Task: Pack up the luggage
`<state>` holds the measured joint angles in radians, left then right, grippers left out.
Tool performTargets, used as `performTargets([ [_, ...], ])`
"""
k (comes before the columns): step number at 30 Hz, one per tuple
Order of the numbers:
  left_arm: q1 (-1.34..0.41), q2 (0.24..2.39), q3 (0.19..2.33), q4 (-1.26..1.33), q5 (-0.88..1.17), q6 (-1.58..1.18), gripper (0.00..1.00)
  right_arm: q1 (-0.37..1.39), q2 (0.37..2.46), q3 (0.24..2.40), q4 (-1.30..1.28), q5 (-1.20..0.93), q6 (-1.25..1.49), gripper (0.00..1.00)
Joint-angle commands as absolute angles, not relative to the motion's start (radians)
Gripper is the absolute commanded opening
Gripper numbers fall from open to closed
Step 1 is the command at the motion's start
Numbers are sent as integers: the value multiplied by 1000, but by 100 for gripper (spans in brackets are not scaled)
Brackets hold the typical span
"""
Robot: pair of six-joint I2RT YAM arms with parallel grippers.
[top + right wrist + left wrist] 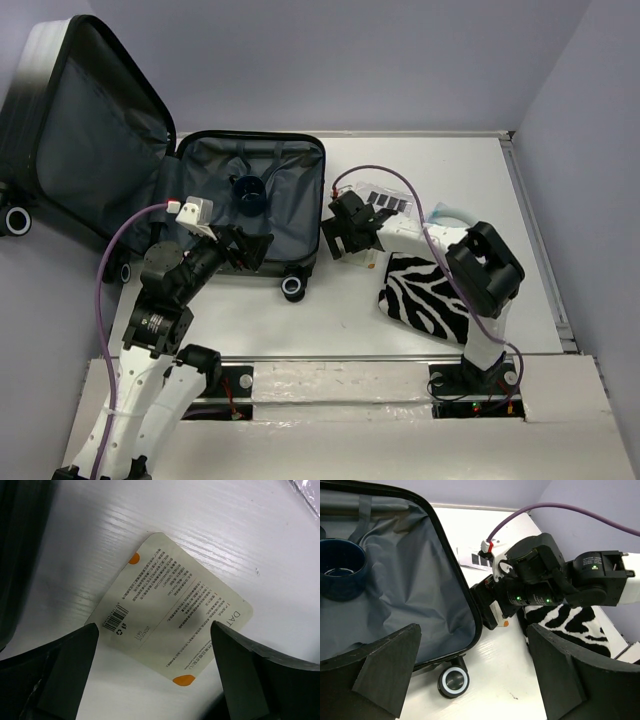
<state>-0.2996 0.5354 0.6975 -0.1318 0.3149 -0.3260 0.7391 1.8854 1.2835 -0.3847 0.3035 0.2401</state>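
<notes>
White bench against lilac walls, with one luggage [290, 165] case laid open at the left rear.
Its black ribbed hard shell is lined with creased dark grey fabric, the lid is propped up to the left, and three black wheels with white rings can be counted. One round dark blue cup [248, 193] is seen inside the luggage. The left fingers [390, 665] are spread wide at the luggage's near rim and nothing is held. Beside the luggage's right edge, the right fingers [70, 665] are spread wide over one flat printed card [170, 612] with rounded corners, which is not gripped. One soft zebra-striped pouch [425, 295] is laid further right of the luggage.
</notes>
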Motion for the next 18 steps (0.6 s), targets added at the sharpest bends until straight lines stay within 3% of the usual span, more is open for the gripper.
performTargets([
  [1, -304, 531, 704, -103, 334, -313, 99, 732, 1949, 1315, -403, 336, 276, 100],
  [7, -304, 529, 703, -103, 337, -311, 99, 732, 2016, 1335, -406, 262, 275, 100],
  [18, -304, 535, 704, -100, 337, -313, 99, 741, 1864, 1321, -408, 272, 227, 100],
])
